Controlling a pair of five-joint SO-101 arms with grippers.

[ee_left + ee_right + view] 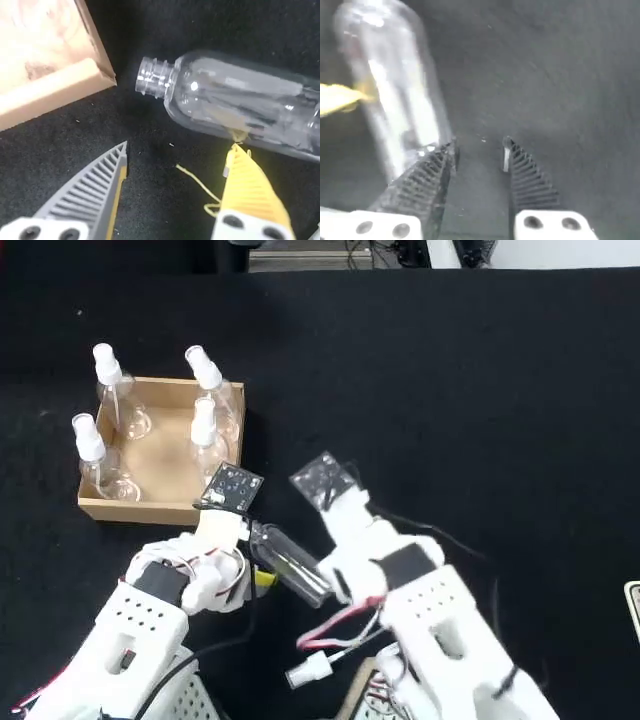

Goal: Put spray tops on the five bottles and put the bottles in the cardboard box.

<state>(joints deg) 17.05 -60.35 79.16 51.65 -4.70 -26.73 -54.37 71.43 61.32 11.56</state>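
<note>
Bottle number five (290, 562), clear with its threaded neck bare, lies on its side on the black desk (450, 390) just beside the cardboard box (150, 508), where four capped bottles (205, 435) stand upright. The left gripper (180, 147) has its fingers spread, the yellow one at the bottle's side. The right gripper (480, 144) is spread too, one finger beside the body, probably so the pair can steady it for the loose spray top (310, 671) lying between the arms.
</note>
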